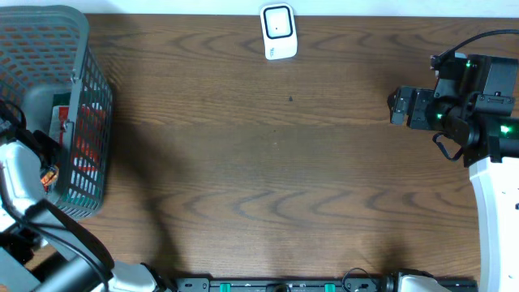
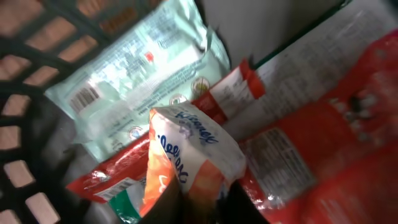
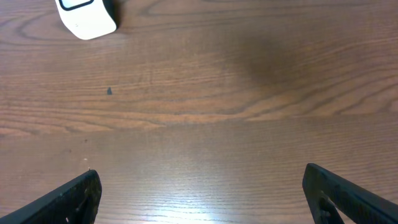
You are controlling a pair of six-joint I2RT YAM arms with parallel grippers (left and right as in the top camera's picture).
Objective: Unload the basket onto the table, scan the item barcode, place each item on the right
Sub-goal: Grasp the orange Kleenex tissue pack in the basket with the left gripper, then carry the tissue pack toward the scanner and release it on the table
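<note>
My left jaws are drawn in narrow on the white-and-orange soft tissue pack. In the wrist view its lower end is pinched between the two dark fingers at the bottom edge of the frame. The pack stands up out of a pile. A pale green plastic packet with a printed barcode lies behind it at upper left, and red foil packets spread across the right half. All of this sits inside the grey plastic mesh basket at the far left of the overhead frame, with my white left arm reaching into it from the lower left corner.

My right jaws are spread wide with nothing between them. Their black fingers show at the two lower corners of the wrist view, over bare brown wood-grain table at the right side of the overhead frame. The small white scanner box with a dark-rimmed window stands at top centre, well apart from both arms.
</note>
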